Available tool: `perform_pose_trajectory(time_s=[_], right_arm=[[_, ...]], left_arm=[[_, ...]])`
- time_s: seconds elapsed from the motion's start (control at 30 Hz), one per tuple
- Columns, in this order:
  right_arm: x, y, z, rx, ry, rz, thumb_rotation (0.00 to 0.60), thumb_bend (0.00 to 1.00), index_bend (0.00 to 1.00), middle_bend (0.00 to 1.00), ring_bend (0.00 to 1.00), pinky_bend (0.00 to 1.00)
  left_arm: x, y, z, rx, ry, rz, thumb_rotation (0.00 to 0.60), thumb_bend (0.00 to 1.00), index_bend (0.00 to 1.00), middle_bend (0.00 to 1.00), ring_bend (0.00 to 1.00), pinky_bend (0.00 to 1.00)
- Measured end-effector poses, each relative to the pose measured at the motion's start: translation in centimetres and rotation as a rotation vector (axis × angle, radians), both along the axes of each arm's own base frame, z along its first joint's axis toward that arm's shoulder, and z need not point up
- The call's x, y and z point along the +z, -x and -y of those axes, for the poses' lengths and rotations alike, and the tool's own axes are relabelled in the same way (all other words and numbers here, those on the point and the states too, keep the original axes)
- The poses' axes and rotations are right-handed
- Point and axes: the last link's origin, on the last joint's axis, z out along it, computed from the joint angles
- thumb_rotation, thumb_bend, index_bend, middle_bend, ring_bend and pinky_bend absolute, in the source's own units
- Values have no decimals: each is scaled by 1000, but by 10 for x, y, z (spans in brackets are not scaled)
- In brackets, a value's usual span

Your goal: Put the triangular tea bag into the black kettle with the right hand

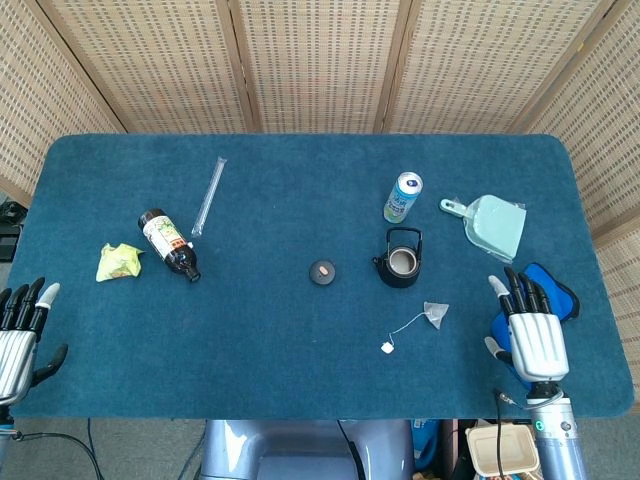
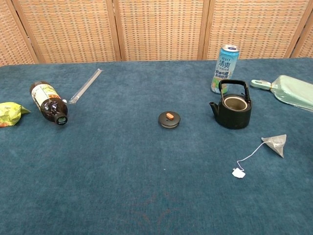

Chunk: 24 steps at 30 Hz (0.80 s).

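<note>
Two robot hands sit at the near edge of the blue desk (image 1: 300, 330), each with its fingers apart and holding nothing: the right robot hand (image 1: 530, 330) lies palm down at the right near corner, fingertips pointing away from the robot, and the left robot hand (image 1: 18, 335) shows at the left near corner; neither appears in the chest view. Just left of the right robot hand lies the triangular tea bag (image 1: 436, 314) flat on the desk, apart from the fingers, its string running further left and nearer to a small white tag (image 1: 385, 347). Beyond the tea bag, ahead and to the left of the right robot hand, stands the black kettle (image 1: 400, 262), upright with its handle raised and its mouth uncovered; the chest view shows its opening bare (image 2: 234, 104). Its lid (image 1: 321, 272), dark with an orange knob, rests on the desk well left of the kettle. A drink can (image 1: 402, 197) stands upright just behind the kettle, and a pale green dustpan (image 1: 492, 225) lies ahead of the right robot hand. A blue object (image 1: 560, 290) lies partly under that hand. Far over toward the left robot hand lie a dark bottle (image 1: 167, 243) on its side, a crumpled yellow-green wrapper (image 1: 117, 262) and a clear tube (image 1: 208, 195).
</note>
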Motion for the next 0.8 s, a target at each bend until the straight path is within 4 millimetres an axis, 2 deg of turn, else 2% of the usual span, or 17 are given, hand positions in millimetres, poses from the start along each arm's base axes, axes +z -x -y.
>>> perform_pose_trajectory(time_s=[0.23,0.4,0.8], right_arm=[[0,-6,1,36,-14,30,600,306,101,133,27,164],[-3,-14,5,71,-73,74,600,305,102,184,68,166],[-20,-46,24,169,-255,84,600,306,184,404,368,397]], left_arm=[[2,2,0,8,-6,-1,600,349,0,0,0,0],[3,4,0,13,-9,-6,600,349,0,0,0,0],[3,8,-1,29,-11,-5,600,350,0,0,0,0]])
